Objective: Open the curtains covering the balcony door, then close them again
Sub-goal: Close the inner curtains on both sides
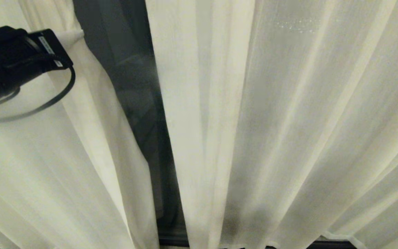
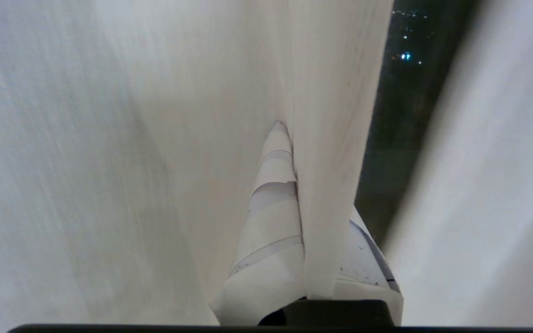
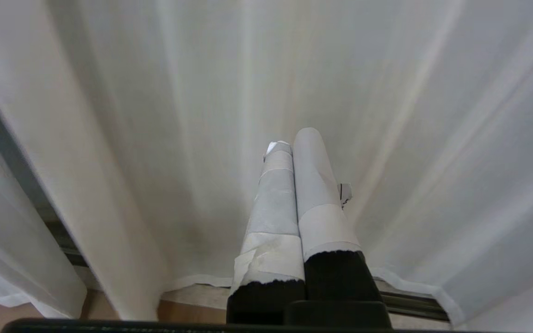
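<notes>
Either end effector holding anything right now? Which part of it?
Left end effector is shut on the left curtain, pinching its hemmed inner edge beside the gap. Right end effector is shut, holding nothing.

Covering nearly all of the balcony door (image 1: 133, 103): only a narrow dark strip of glass showing btwn the curtains (image 1: 288, 121), frame mostly hidden, bottom rail peeking out under the hems. Running off every edge of head view, so curtain tops & full width not visible. Cutting off the left arm (image 1: 9, 62) at the pic's left edge; one of its fingers hiding behind the fabric there. In left wrist view, burying one of the left gripper (image 2: 301, 203) fingers under the pinched curtain hem, only its base showing. Blurring in the near panel at that view's side. Showing tiny lights thru the glass, too small to ID.
</notes>
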